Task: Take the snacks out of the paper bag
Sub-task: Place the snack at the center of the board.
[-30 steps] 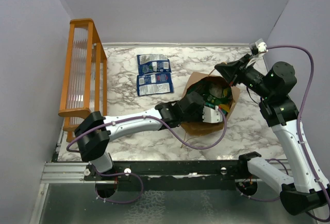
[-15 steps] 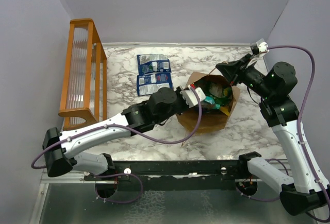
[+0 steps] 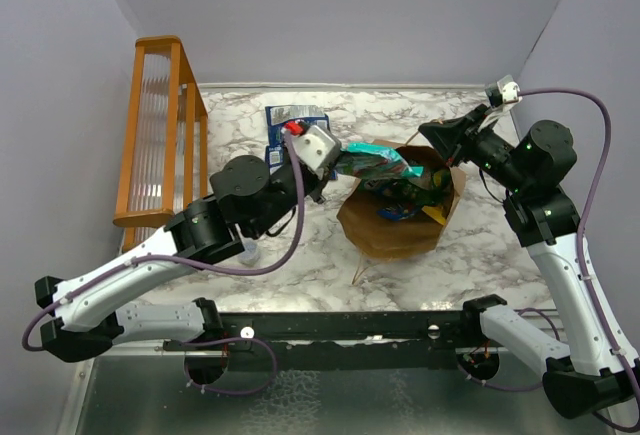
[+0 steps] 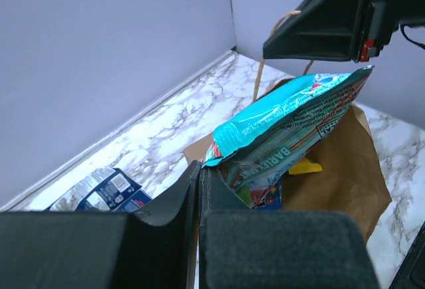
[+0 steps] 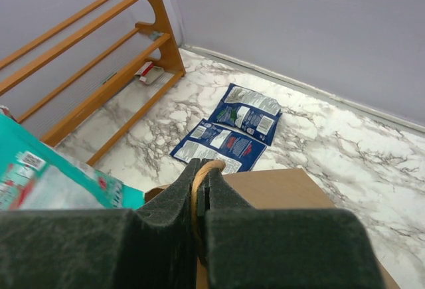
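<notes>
Your left end effector (image 4: 199, 173) was clamped on one end of the teal packet (image 4: 292, 116), which you held in the air, clear of the table (image 3: 470, 255); the packet's free end reached over the open mouth of the bag (image 3: 395, 240), and its gripped end sat just left of the bag's rim; red and white print showed on its face. Your right end effector (image 5: 201, 169) was closed on the bag's twisted handle (image 5: 194, 196), at the far right edge of the mouth; the bag stood on the table right of centre, mouth upward and gaping. More snacks lay inside it: a green one (image 3: 415, 190), an orange-yellow one (image 3: 437, 213) and a dark blue one (image 3: 392, 213), all jumbled together and partly hidden by the teal packet. Two blue packets lay flat on the table, out of the bag, side by side between the bag and the rack (image 3: 160, 135); the far one (image 3: 297, 120) was in plain sight from above; the near one (image 5: 216, 144) was mostly covered there by your left arm but showed clearly in the right wrist view. The rack stood along the left wall, well apart from the bag.
</notes>
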Available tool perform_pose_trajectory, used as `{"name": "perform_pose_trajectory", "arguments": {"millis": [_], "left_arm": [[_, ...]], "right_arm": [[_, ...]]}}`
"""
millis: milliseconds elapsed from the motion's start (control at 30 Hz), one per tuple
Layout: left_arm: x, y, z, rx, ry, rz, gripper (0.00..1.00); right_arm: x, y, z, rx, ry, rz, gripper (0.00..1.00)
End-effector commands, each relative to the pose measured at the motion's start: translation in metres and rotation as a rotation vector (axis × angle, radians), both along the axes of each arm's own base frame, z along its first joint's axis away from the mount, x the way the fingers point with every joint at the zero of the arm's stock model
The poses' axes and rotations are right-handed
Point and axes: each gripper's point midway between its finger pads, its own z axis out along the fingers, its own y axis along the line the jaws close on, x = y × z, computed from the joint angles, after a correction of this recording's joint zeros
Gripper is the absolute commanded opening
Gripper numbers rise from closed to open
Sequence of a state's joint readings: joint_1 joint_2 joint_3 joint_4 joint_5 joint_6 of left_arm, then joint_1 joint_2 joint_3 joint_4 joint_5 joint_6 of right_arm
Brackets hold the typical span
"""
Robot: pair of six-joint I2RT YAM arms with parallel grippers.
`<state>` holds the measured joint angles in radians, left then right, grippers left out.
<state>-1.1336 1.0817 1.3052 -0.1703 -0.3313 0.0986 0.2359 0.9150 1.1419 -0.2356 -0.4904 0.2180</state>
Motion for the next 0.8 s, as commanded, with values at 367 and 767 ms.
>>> {"name": "perform_pose_trajectory", "arguments": {"millis": [367,767], "left_arm": [[0.042,0.099,0.024,0.049,0.026,0.556,0.00],[0.113,0.130,-0.041,0.132,0.214,0.699,0.00]], "right_arm": [[-0.004,-0.004,0.013,0.001,-0.052,-0.017,0.01],[-0.004,-0.004,0.012,-0.003,-0.049,-0.019,0.01]]}}
